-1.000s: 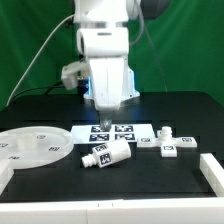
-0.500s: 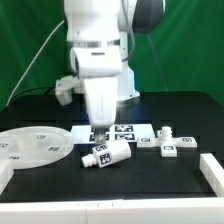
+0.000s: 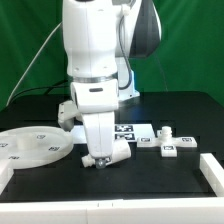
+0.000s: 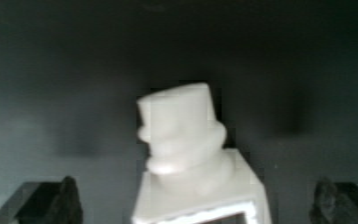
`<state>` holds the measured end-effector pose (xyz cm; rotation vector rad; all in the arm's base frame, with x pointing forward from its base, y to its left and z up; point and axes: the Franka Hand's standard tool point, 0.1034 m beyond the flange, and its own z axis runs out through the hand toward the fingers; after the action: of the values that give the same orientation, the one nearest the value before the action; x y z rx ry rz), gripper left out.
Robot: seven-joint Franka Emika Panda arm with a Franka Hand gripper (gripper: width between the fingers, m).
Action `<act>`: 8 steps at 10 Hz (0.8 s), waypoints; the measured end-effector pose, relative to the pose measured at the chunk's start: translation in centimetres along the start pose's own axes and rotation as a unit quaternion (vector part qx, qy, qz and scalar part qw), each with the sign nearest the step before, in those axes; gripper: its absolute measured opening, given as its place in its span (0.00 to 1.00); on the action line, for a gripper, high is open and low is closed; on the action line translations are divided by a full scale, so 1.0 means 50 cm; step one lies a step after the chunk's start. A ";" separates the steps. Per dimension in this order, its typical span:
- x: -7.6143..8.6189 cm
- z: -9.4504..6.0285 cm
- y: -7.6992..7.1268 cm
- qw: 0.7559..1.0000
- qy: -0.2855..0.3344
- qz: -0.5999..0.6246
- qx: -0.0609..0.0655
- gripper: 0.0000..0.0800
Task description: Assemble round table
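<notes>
White plastic: one disc (image 3: 30,148), one post (image 4: 185,135), one cross-shaped base (image 3: 166,144).

Far side: a green backdrop (image 3: 30,40) spans the whole width, evenly lit; a thin pale cable (image 3: 32,64) curves across it at the exterior view's left, down toward the table's far edge. The table (image 3: 190,110) has a matte black top w/ a soft grey sheen toward the near side; the marker board (image 3: 143,131) lies flat on it approx. mid-table; a white border rail (image 3: 5,172) sits at the near corner on the exterior view's left; a second rail (image 3: 212,172) at the near corner on the exterior view's right. Wrist view: same dark top, blurred, unevenly lit.
</notes>
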<state>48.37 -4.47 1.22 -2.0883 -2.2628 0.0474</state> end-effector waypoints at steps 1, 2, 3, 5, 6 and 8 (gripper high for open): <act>0.011 0.007 -0.006 1.000 0.002 0.008 0.003 0.81; 0.010 0.010 -0.006 1.000 0.002 0.010 -0.003 0.81; 0.009 0.011 -0.007 1.000 0.002 0.011 -0.003 0.81; 0.008 0.011 -0.007 1.000 0.002 0.011 -0.003 0.66; 0.008 0.011 -0.007 1.000 0.002 0.011 -0.003 0.49; 0.007 0.011 -0.007 1.000 0.002 0.011 -0.003 0.39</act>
<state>47.95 -4.13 0.71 -2.1156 -2.2402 0.0385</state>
